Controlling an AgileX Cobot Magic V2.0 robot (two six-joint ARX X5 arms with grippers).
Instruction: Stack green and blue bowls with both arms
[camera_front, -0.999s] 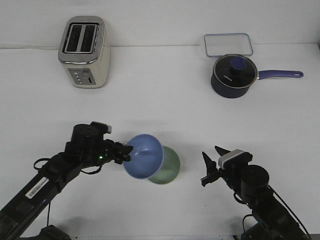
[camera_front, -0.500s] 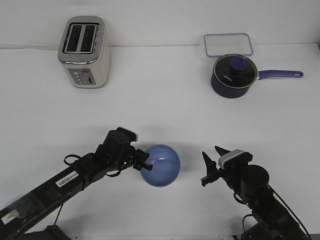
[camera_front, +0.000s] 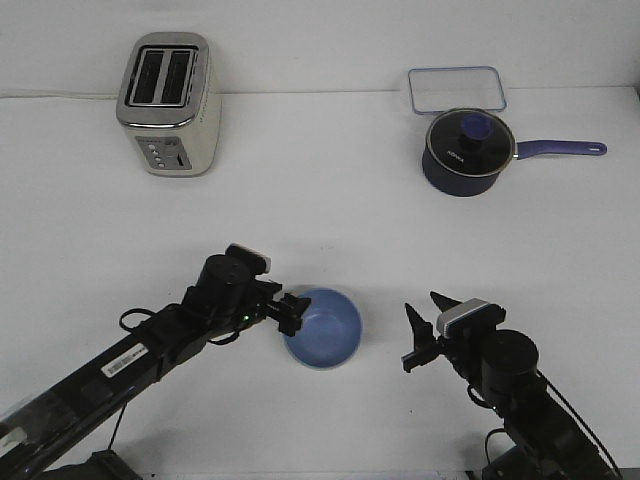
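The blue bowl (camera_front: 325, 330) sits upright and level on the table, nested on the green bowl (camera_front: 334, 291). Only a thin pale edge of the green bowl shows along the blue bowl's far rim. My left gripper (camera_front: 293, 313) is at the blue bowl's left rim, with its fingers astride that rim. They are open and no longer pinch it. My right gripper (camera_front: 424, 314) hovers to the right of the bowls, a short gap away. It is open and its two pointed fingers hold nothing.
A cream toaster (camera_front: 168, 103) stands at the back left. At the back right is a dark navy saucepan (camera_front: 463, 152) with a lid and a long handle, and a clear lidded container (camera_front: 456, 88) lies behind it.
The left arm swung the tilted blue bowl right, turned it upright and lowered it over the green bowl, which is now almost hidden. The right arm has not moved.
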